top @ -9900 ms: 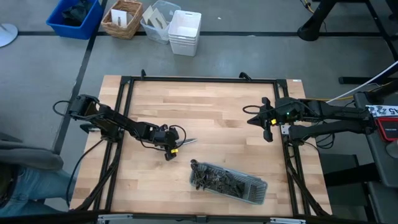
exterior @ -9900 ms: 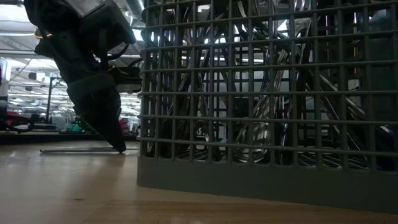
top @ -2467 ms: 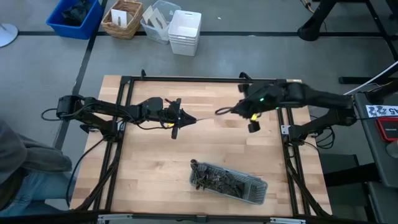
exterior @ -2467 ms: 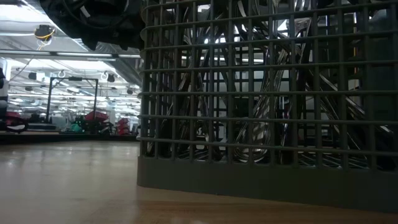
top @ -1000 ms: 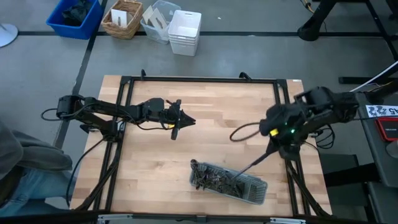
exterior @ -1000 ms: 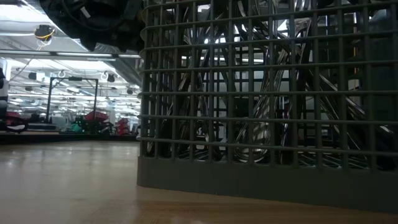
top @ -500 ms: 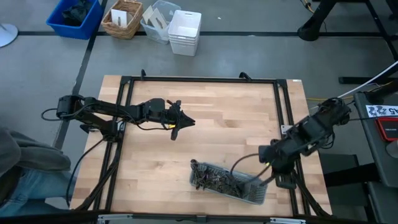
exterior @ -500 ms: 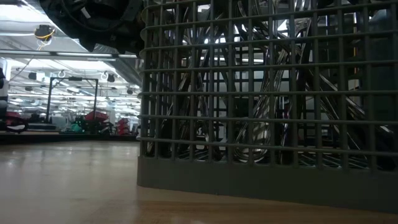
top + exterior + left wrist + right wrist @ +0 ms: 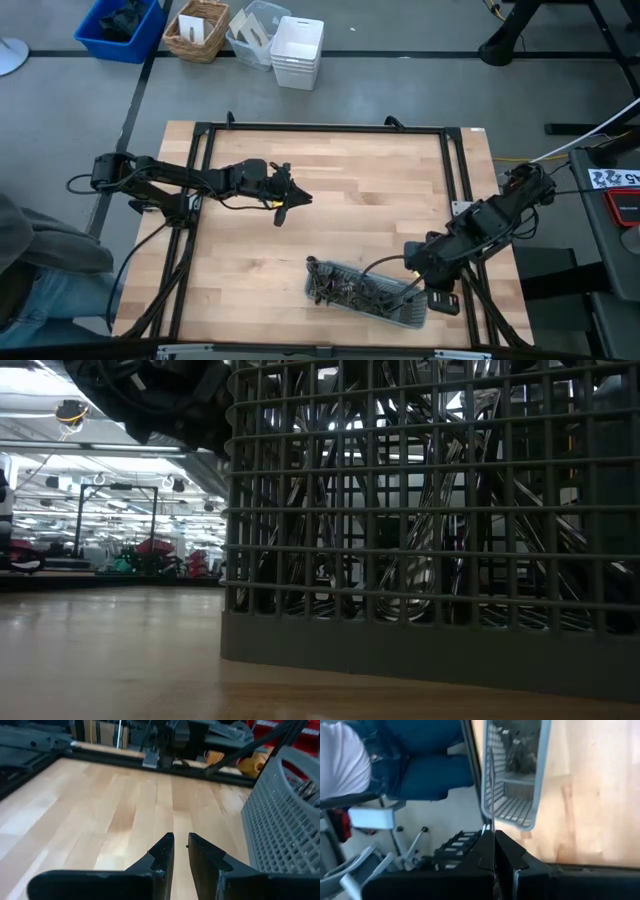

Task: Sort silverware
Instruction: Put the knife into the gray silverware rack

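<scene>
The grey mesh tray (image 9: 420, 318) lies near the table's front edge, and several silver pieces (image 9: 345, 288) lie in it. In the low view its mesh wall (image 9: 430, 650) fills most of the picture, with silverware (image 9: 430, 510) behind it. My right gripper (image 9: 416, 286) is over the tray's right end, shut on one slim silver piece (image 9: 490, 790). My left gripper (image 9: 292, 197) hangs over the table's middle left. It is empty, and its fingers (image 9: 165, 852) stand a narrow gap apart. My right gripper pinches the slim silver piece by one end (image 9: 490, 827) between its two fingers. The piece sticks out forward in line with the fingers, over the tray's end compartment (image 9: 512, 805). I cannot tell what kind of piece it is or whether its far end touches the tray.
A black frame (image 9: 320, 128) runs around the wooden table top. Bins and a basket (image 9: 297, 50) stand on the floor beyond the far edge. A person in blue trousers (image 9: 425, 765) sits by the near edge. Bare wood (image 9: 370, 210) lies between the two grippers.
My right gripper has carried the silver piece from the table's middle toward the near edge and to the tray's right end. It has turned so that the piece points over the tray.
</scene>
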